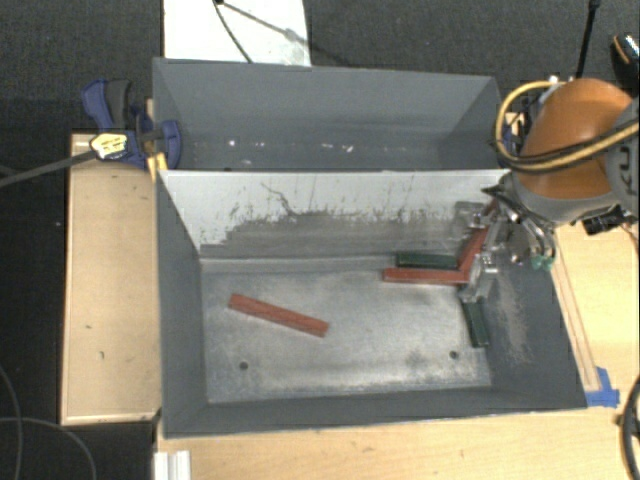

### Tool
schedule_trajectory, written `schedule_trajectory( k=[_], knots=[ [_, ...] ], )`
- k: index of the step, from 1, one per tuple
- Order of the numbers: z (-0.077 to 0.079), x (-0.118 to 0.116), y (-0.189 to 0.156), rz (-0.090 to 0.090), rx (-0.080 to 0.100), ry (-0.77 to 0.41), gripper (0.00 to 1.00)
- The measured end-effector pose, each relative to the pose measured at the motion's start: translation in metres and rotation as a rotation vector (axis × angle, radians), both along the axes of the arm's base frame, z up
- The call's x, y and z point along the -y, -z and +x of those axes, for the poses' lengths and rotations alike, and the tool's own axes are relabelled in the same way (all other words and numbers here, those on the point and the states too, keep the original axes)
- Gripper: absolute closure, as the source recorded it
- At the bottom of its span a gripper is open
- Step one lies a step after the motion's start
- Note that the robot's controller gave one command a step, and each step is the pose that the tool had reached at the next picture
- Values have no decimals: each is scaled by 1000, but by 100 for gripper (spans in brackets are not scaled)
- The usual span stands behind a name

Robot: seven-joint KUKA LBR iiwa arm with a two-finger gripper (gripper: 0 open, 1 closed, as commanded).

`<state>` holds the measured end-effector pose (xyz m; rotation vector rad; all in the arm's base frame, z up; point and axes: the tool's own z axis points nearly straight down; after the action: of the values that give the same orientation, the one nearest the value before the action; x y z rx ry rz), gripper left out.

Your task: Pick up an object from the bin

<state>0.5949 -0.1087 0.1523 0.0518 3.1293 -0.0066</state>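
My gripper point(488, 256) is low at the right end of the bin floor, close to the right wall. A short red bar point(470, 250) stands tilted right against it. Just left of it a flat red bar point(423, 277) lies along the floor, with a dark green bar point(424, 261) beside it on the far side. Another dark green bar point(476, 324) lies below the gripper, pointing toward the front wall. Whether the tilted red bar is gripped cannot be made out.
A longer red bar point(278, 315) lies alone on the left half of the floor, slanting down to the right. The arm with its orange cover and cables reaches over the right rim.
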Motion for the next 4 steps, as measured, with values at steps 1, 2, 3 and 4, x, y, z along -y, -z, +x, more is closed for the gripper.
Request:
schedule_trajectory(
  k=[1, 2, 3, 4],
  knots=[
    [-5, -42, 71, 7, -14, 170, 0],
    [-13, -121, 61, 8, -11, 43, 0],
    [-42, -190, 69, 7, -13, -107, 0],
    [-41, -276, 82, 10, -8, -42, 0]
  ],
)
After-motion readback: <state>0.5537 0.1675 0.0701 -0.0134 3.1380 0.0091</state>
